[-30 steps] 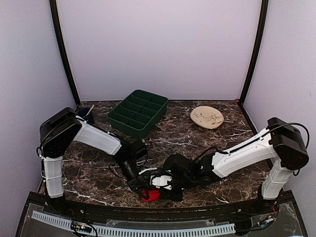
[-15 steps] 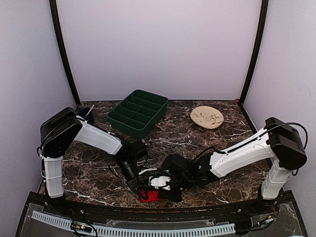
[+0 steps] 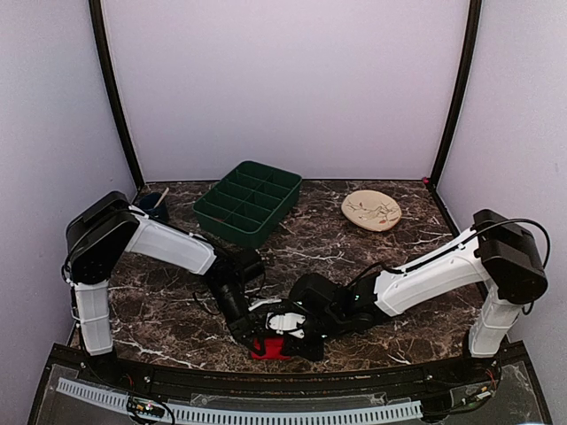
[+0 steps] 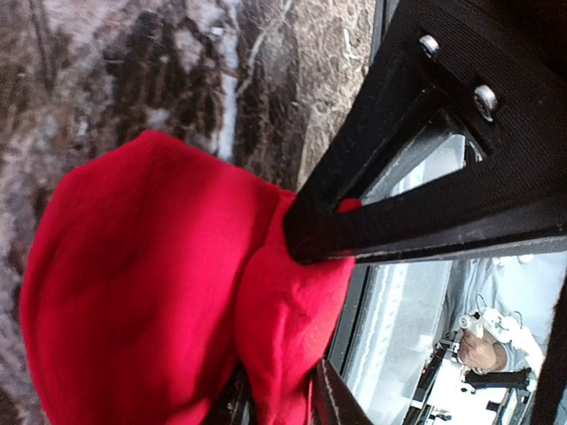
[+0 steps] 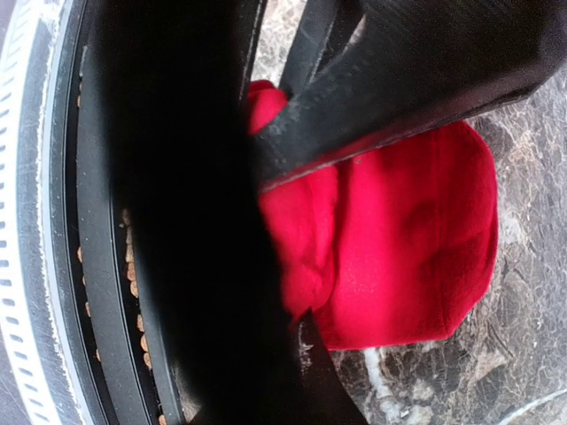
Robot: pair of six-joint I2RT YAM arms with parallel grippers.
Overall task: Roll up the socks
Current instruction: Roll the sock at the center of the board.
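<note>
Red fabric fills the gap between the fingers of both grippers. On the right gripper [image 3: 287, 331], we count two black fingers [image 5: 399, 97] in the wrist view. They are pressed close on a fold of the sock bundle [image 5: 399, 239]. The fold is pinched between them, and the rest of the bundle bulges out to one side.

On the left gripper [image 3: 252, 333], we see one finger [image 4: 416, 226] in full, its tip touching a crease in the fabric. Only the edge of the second finger shows, at the bottom of the wrist view. Fabric sits between the two, but we cannot tell whether they clamp it or merely straddle it.

We count one bundle only. It is a rounded, folded mass, and we cannot separate individual socks within it. It lies on the dark marble table [image 3: 354, 257] at the near edge, roughly midway between the two arm bases. The two grippers meet over it from either side.

Further out, we count three other items, all well apart from the bundle:
- one dark green compartment tray [image 3: 232, 232] at the back, left of centre
- one tan dish [image 3: 371, 211] at the back right
- one small dark cup [image 3: 152, 205] with a stick in it, at the back left, near the tray
</note>
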